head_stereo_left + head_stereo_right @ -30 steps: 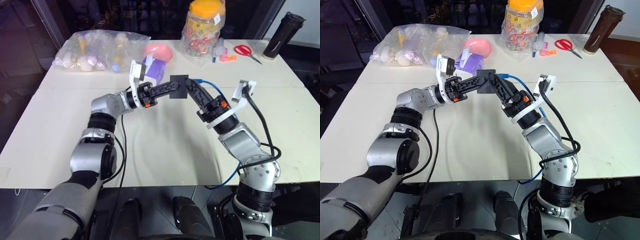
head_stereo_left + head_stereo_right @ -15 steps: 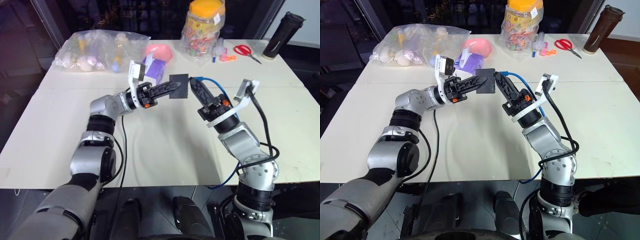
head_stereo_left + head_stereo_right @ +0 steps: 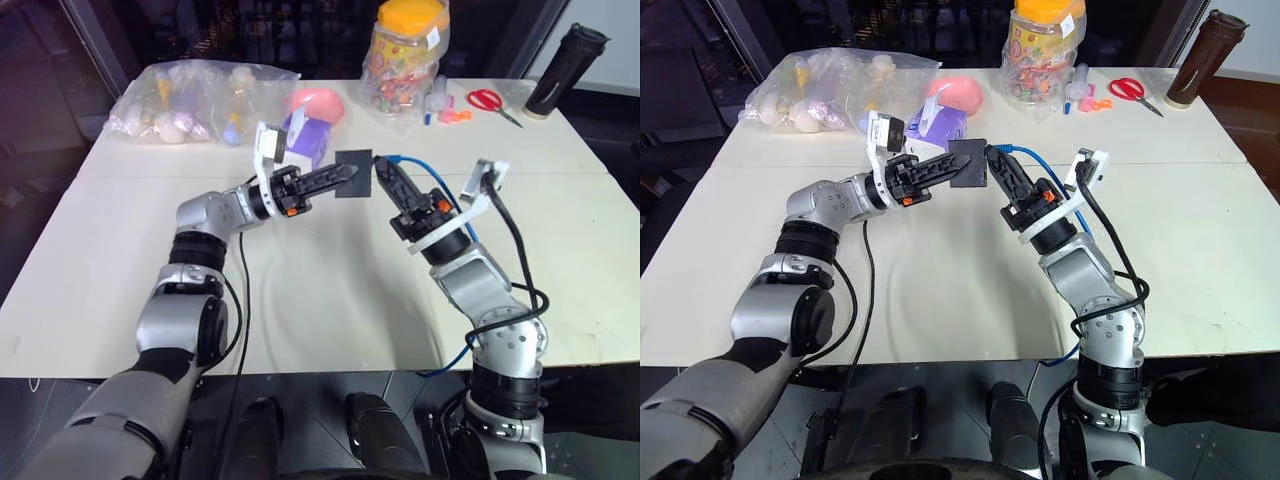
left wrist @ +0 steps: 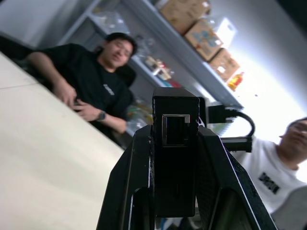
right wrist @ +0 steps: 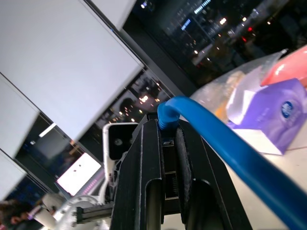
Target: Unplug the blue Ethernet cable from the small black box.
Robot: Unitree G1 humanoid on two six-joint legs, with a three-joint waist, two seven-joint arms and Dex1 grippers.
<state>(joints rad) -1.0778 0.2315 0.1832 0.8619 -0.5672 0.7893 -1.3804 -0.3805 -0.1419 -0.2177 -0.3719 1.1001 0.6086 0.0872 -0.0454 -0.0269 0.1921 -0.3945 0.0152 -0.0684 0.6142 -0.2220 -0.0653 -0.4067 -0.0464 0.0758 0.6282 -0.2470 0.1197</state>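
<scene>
The small black box was held above the white table, clamped between the closed fingers of the left gripper. In the left wrist view the box was seen edge-on between the two fingers, its long axis running along them and its square port turned toward the camera. No plug was seated in that port. In the head views the flat face of the box was turned toward the camera and the left gripper pointed toward the robot's right.

The right gripper was positioned just beside the right edge of the box, whether touching it could not be told. Its fingers were shut on the plug end of the blue Ethernet cable. From the fingertips the cable arched away to the robot's right, passed behind the right forearm and ran down past the near table edge.

Behind and to the left of the box a purple tissue box and a pink object were located. A clear bag of small items lay at the far left, and a candy jar with an orange lid stood at the far centre. Red scissors and a dark tumbler occupied the far right. Two seated persons and shelving were visible in the left wrist view
</scene>
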